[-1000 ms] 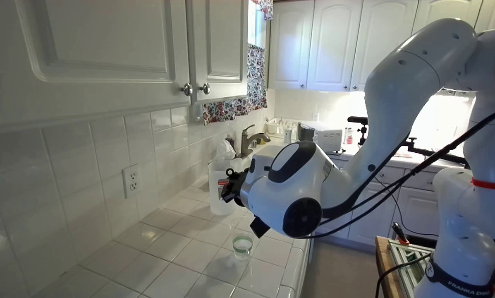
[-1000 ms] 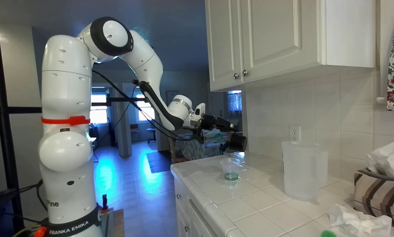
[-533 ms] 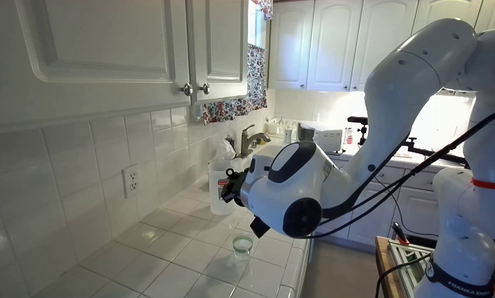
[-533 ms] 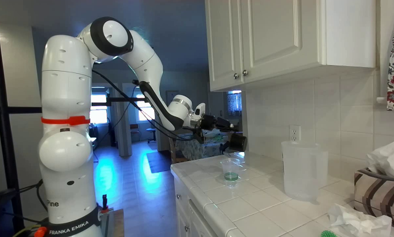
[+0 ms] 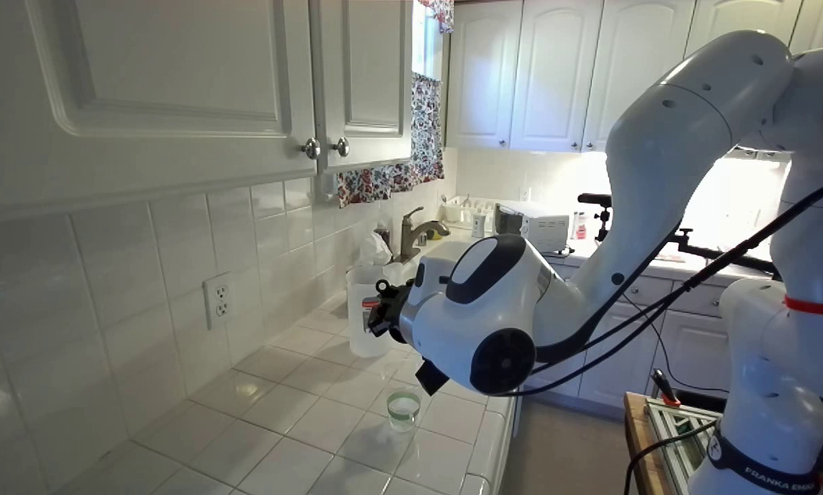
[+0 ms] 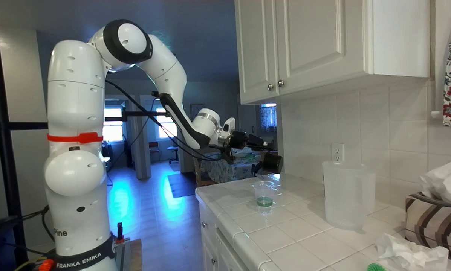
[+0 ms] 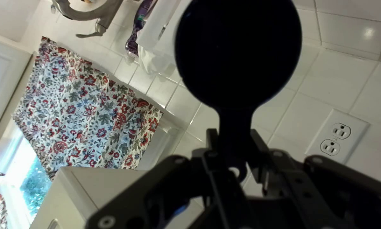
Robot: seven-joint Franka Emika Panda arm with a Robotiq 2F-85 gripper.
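My claw (image 7: 235, 138) is clenched on the handle of a black scoop (image 7: 238, 54), one finger on each side, and the handle's holed end pokes out on the far side of my grip from the bowl. I hold the scoop in the air over the tiled counter (image 6: 295, 233), its round bowl lower than my grip in both exterior views; what that dark bowl contains I cannot tell. Near the scoop, yet apart from it, a clear cup (image 6: 264, 196) stands upright by the counter's edge with green showing round its lower part, whether liquid or a band on the wall I cannot make out. To the cup's right, in an exterior view, stands an upright cloudy pitcher (image 6: 344, 195), whose contents its wall veils from me. Farther right and nearer is a striped tissue box (image 6: 434, 229) with white tissue (image 6: 444, 182) puffing out of its opening, and a crumpled tissue (image 6: 410, 254) lies at its near left. In an exterior view, far off past the faucet (image 5: 409, 240), sits a pale dish rack (image 5: 459, 218); what stands in it is too small to tell
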